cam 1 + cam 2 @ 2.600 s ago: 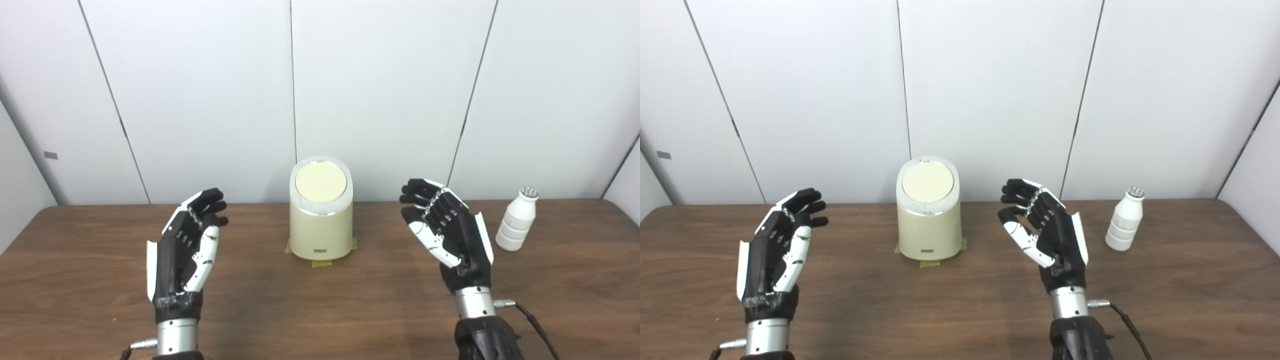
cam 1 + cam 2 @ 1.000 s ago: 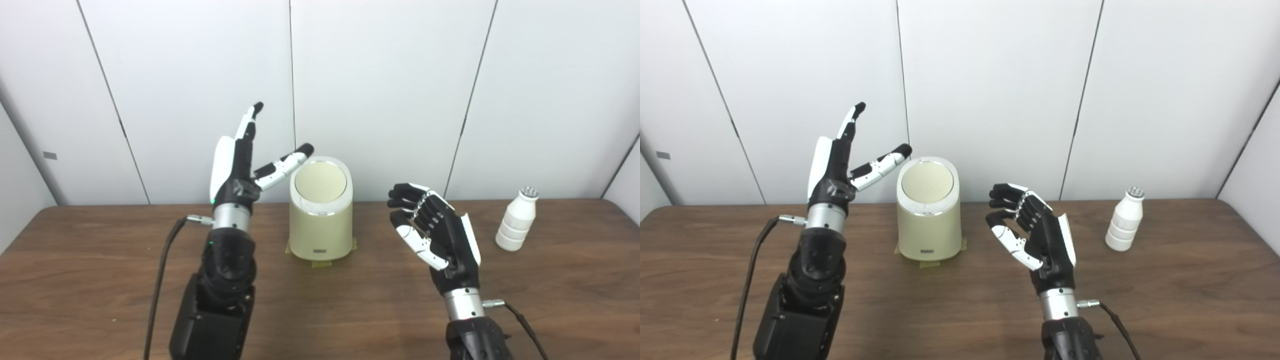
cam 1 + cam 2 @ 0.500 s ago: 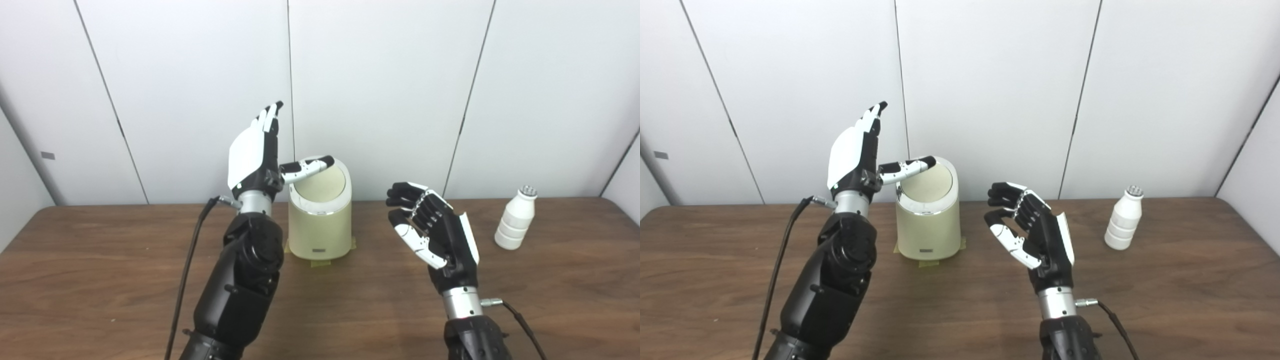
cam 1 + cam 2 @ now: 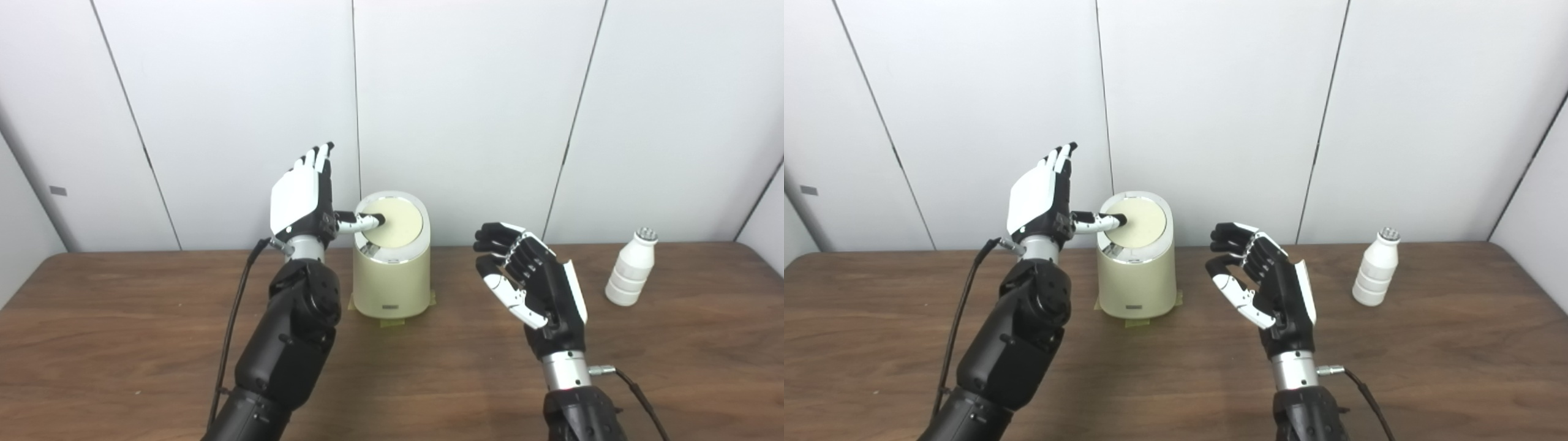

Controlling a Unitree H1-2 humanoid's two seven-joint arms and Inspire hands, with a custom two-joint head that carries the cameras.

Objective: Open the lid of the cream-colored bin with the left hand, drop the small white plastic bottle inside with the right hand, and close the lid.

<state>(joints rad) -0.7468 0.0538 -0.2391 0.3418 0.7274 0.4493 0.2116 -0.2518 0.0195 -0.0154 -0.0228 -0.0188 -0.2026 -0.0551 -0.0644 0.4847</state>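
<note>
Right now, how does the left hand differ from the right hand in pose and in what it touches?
The left hand is raised beside the cream-colored bin, fingers upright, its thumb lying on the lid. The right hand hovers lower, fingers curled, touching nothing, apart from the small white bottle. Both hold nothing.

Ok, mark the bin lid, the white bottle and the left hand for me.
bin lid [image 4: 397,224], left eye view, on the cream disc right of the thumb tip.
small white plastic bottle [image 4: 629,277], left eye view, mid-body.
left hand [image 4: 1034,199], right eye view, on the white back plate.
</note>
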